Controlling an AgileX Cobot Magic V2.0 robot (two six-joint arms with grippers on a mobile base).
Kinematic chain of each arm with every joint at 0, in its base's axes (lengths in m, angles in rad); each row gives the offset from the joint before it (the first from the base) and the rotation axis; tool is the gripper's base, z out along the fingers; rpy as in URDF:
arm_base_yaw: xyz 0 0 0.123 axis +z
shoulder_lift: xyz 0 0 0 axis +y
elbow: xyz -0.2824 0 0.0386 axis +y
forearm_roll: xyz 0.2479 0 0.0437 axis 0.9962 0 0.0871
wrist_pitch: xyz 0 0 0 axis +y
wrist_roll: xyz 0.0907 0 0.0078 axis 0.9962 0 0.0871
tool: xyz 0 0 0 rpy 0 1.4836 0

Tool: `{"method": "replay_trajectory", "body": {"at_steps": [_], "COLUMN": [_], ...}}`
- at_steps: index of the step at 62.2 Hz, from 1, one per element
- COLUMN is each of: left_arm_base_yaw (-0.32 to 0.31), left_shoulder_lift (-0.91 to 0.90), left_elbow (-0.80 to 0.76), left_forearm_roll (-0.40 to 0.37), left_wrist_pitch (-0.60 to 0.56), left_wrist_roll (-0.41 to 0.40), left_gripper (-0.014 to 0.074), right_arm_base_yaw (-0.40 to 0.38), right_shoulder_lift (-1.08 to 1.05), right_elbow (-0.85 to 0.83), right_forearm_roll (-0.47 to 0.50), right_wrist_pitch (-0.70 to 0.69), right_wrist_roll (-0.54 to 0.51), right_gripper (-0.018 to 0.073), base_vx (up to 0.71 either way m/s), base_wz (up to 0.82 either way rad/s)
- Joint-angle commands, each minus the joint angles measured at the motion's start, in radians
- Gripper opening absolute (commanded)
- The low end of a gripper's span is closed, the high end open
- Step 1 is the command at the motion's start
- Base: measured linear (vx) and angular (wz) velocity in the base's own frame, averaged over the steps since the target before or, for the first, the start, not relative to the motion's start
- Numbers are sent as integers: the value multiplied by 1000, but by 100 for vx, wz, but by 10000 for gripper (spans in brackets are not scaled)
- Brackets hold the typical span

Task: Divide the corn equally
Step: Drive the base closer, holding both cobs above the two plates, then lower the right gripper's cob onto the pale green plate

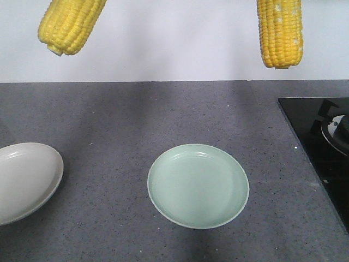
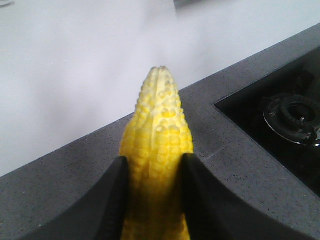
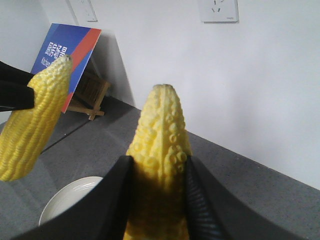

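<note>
Nearest us on the grey tabletop (image 1: 109, 114) sit a pale green plate (image 1: 198, 185) and a white plate (image 1: 24, 180). Above them, we see our left hand (image 2: 152, 192) pinching one corn cob (image 2: 159, 135), our right hand (image 3: 157, 195) pinching another cob (image 3: 161, 145).

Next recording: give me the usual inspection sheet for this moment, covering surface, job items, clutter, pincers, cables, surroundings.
Surface: dark grey speckled counter, bare except for the plates.
Job's things: two corn cobs in view, both held in the air; left cob tilted, right cob hanging nearly straight down. Green plate and white plate hold no corn.
Clutter: nothing seen.
Pincers: left pincer shut on the left cob; right pincer shut on the right cob.
Cables: nothing seen.
Surroundings: black gas hob set into the counter at the right; white wall with an outlet; blue and red sign on a wooden stand.
</note>
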Motion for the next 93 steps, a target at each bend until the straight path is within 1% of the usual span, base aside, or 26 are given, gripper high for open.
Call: {"method": "replay_trajectory", "body": {"at_steps": [1,23,31,36,43,52,56,61,62,69,70,76,80,87,93], "left_arm_base_yaw": [-3,-3,-3,-3,-3,-3,-3,-3,-3,-3,-3,-3,-3,-3,-3], "left_shoulder_lift": [-36,-36,-36,-36,-36,-36,-37,-39,-39,-40,-40,-40,-40,-40,-40], "left_elbow": [-23,-23,-23,-23,-23,-23,-23,-23,-23,-23,-23,-23,-22,-22,-22], "left_forearm_roll": [-9,-9,-10,-10,-10,-8,-7,-1,2,73,73,130,149,165,195], "left_wrist_pitch": [-40,-44,-44,-44,-40,-39,-39,-39,-39,-39,-39,-39,-39,-39,-39], "left_wrist_roll": [0,0,0,0,0,0,0,0,0,0,0,0,0,0,0], "left_gripper": [-6,-6,-6,-6,-6,-6,-6,-6,-6,-6,-6,-6,-6,-6,-6], "right_arm_base_yaw": [-5,-5,1,29,107,255,308,374,383,438,445,464,464,464,464], "right_shoulder_lift": [-35,-35,-32,-20,27,131,175,237,247,317,325,366,384,410,424], "right_elbow": [-30,-30,-30,-30,-30,-30,-30,-30,-30,-30,-30,-30,-30,-30,-30], "right_forearm_roll": [61,66,70,70,63,41,1,-96,-130,-326,-349,-474,-503,-505,-505], "right_wrist_pitch": [-43,-43,-3,33,79,127,127,127,127,127,127,127,127,127,127], "right_wrist_roll": [-6,-4,22,22,20,16,11,13,15,81,92,152,160,172,193], "right_gripper": [-6,-6,-6,-6,-6,-6,-6,-6,-6,-6,-6,-6,-6,-6,-3], "base_vx": [0,0,0,0,0,0,0,0,0,0,0,0,0,0,0], "base_wz": [0,0,0,0,0,0,0,0,0,0,0,0,0,0,0]}}
